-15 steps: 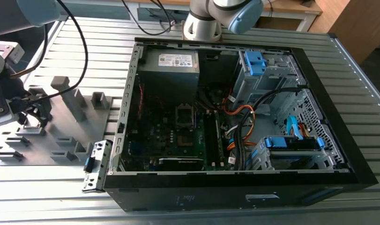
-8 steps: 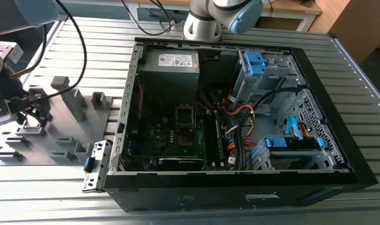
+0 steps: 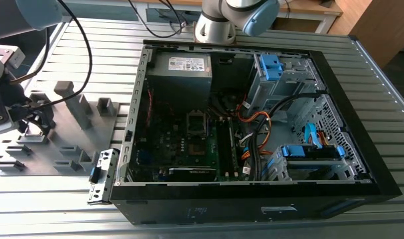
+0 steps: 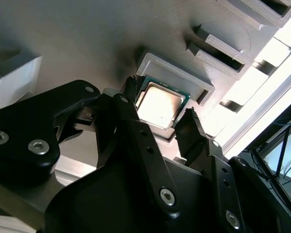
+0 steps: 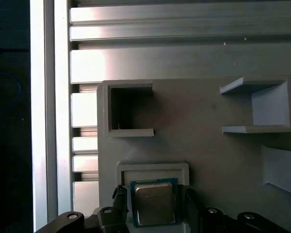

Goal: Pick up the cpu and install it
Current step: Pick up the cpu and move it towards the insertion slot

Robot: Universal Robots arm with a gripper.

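The cpu point(image 4: 161, 106) point(image 5: 154, 203) is a small silver-topped square chip lying in a raised square grey holder point(image 4: 180, 73) point(image 5: 153, 167) on the grey fixture plate point(image 3: 68, 124). In both wrist views my gripper point(image 4: 160, 108) point(image 5: 153, 200) straddles the chip, with its black fingers point(image 4: 130, 94) beside two opposite edges, but it is not shut on the chip. The chip is still level with the holder. At the exterior view's left, the gripper point(image 3: 30, 124) hangs low over the plate. Inside the open computer case point(image 3: 351, 99), the grey socket frame point(image 3: 196, 122) lies on the motherboard.
Grey upright posts point(image 3: 74, 102) and slotted holders point(image 5: 131, 109) stand on the fixture plate around the gripper. The arm's base point(image 3: 218, 22) is behind the case. The case walls rise between the plate and the motherboard. Cables point(image 3: 261, 124) and blue drive brackets point(image 3: 271, 67) crowd the case's right side.
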